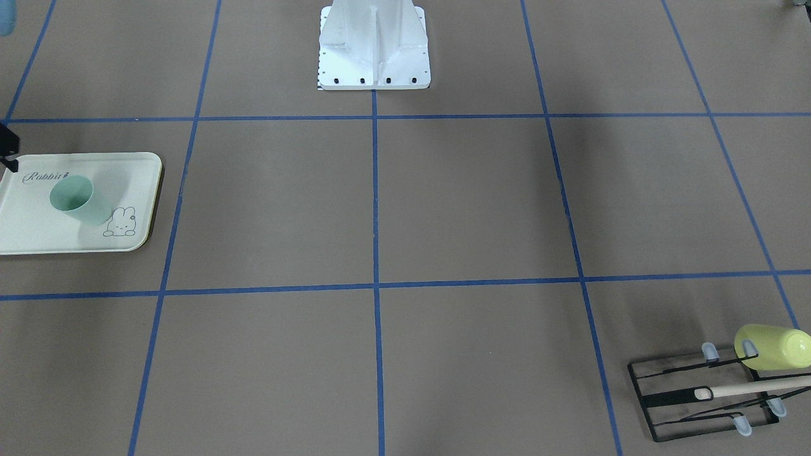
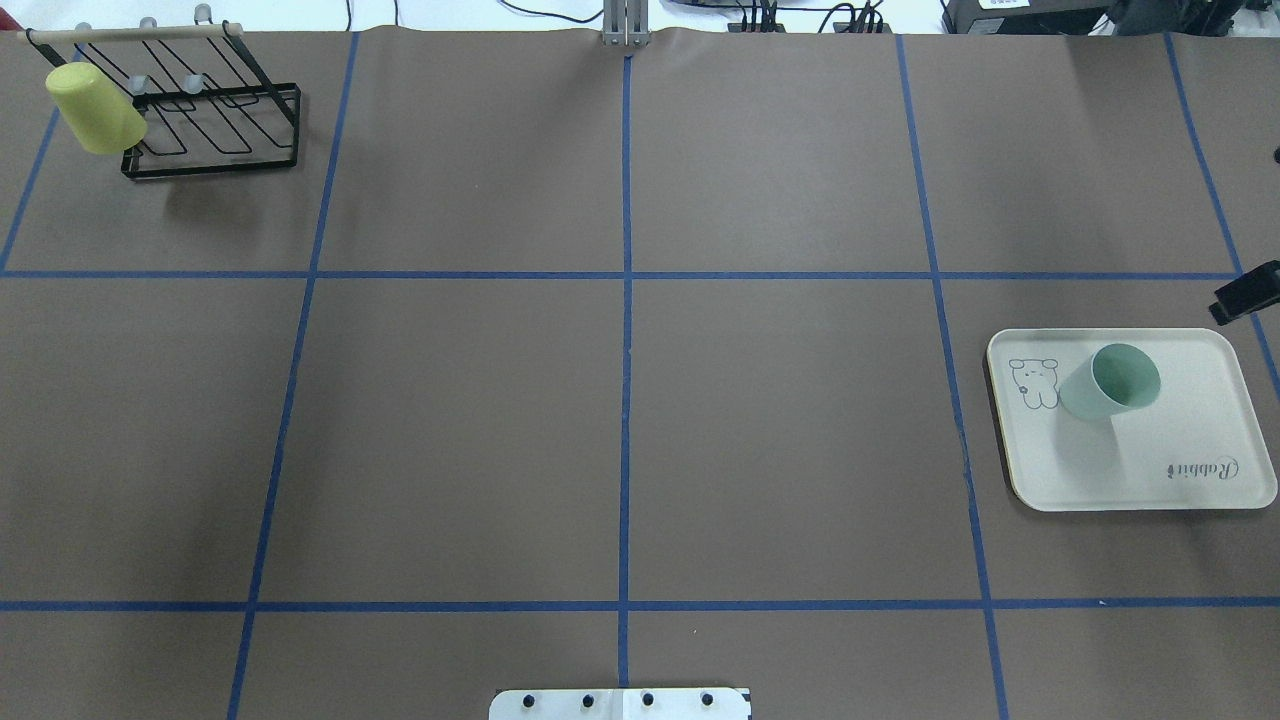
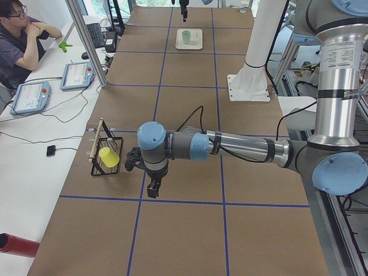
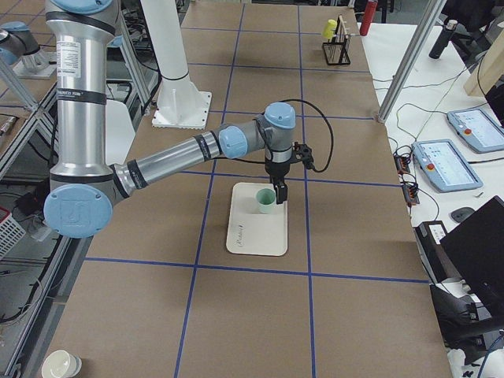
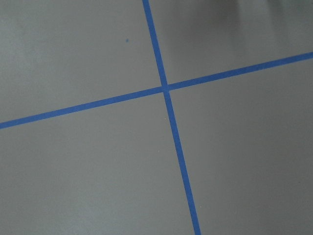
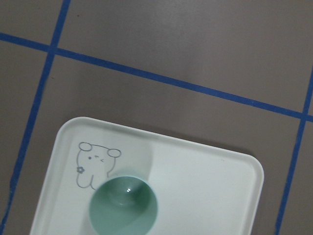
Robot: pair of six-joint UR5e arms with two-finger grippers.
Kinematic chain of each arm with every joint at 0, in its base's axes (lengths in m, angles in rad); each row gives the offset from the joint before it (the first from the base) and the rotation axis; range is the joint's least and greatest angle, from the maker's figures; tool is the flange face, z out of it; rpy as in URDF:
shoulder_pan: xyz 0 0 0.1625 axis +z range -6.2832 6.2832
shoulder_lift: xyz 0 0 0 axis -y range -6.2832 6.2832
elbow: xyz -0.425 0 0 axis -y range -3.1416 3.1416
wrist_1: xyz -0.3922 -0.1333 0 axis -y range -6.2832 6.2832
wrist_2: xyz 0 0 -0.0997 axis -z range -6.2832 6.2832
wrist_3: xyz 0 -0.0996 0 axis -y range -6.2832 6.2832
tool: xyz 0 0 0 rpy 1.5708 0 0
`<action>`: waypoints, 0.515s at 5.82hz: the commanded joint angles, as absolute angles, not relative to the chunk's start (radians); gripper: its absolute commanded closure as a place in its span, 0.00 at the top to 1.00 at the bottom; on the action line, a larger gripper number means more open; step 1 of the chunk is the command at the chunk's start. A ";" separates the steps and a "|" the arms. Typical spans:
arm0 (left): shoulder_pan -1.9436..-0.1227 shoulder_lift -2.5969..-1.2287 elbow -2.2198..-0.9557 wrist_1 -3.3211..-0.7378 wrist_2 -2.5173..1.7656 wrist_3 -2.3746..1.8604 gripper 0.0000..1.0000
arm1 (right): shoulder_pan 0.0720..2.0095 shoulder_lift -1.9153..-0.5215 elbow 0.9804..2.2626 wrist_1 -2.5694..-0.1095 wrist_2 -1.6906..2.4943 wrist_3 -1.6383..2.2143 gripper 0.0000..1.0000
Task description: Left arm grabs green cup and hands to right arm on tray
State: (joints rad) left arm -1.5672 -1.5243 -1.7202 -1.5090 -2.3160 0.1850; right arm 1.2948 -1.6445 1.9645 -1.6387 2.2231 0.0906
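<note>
Mint-green cup (image 2: 1110, 385): upright, mouth up, on the cream tray (image 2: 1190, 450), below the right gripper (image 4: 279, 193) and clear of it. A bunny drawing sits beside its base.

Right gripper: hangs over the tray's far edge, fingers pointing down, just beside the cup's rim in the side view. Only a black fragment shows from overhead, so spread or clenched cannot be told.

Left gripper (image 3: 152, 190): points down over the brown table (image 2: 620, 400), above a crossing of blue tape lines (image 5: 165, 88). Spread or clenched cannot be told.

Black wire rack (image 2: 210, 172): just beyond the left gripper, toward the table's edge, with a yellow-green cup (image 2: 95, 108) hung tilted on one prong.

Person (image 3: 23, 40): seated at the side desk, well apart from both grippers.
</note>
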 commanded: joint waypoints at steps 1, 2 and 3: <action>-1.591 -1.510 -1.720 -1.538 -2.316 0.187 1.00 | 1.510 -1.715 1.820 -1.634 2.286 -0.235 1.00; -1.607 -1.509 -1.723 -1.531 -2.316 0.172 1.00 | 1.593 -1.745 1.786 -1.634 2.287 -0.261 1.00; -1.627 -1.506 -1.727 -1.525 -2.315 0.172 1.00 | 1.658 -1.758 1.796 -1.643 2.287 -0.256 1.00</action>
State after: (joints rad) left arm -1.6091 -1.5092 -1.7235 -1.5293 -2.3159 0.1754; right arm 1.5866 -1.7394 1.8035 -1.6369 2.2850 -0.2403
